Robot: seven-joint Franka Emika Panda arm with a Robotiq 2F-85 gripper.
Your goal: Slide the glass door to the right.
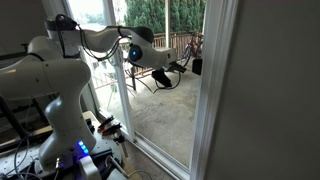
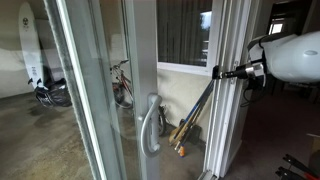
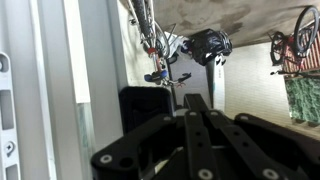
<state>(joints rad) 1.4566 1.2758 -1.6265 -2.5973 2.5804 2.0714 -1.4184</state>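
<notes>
The glass door (image 2: 224, 120) is a tall clear panel in a narrow white frame, and its slim upright stile (image 1: 206, 100) stands beside the plain white wall. My gripper (image 2: 220, 77) reaches out level from the white arm with its black fingers (image 3: 197, 100) pressed together and nothing between them. In both exterior views the tip (image 1: 183, 65) sits at the stile's inner edge at about chest height but is not touching it. In the wrist view, white frame uprights (image 3: 100, 70) rise just left of the fingers.
Another white stile with a curved pull handle (image 2: 150, 125) stands close to the camera. Bicycles (image 2: 120, 85) and long sticks (image 2: 190, 120) lean outside on the patio. The floor track (image 1: 160, 155) runs below. The broad wall (image 1: 275, 90) is at the right and the robot's base (image 1: 60, 130) at the left.
</notes>
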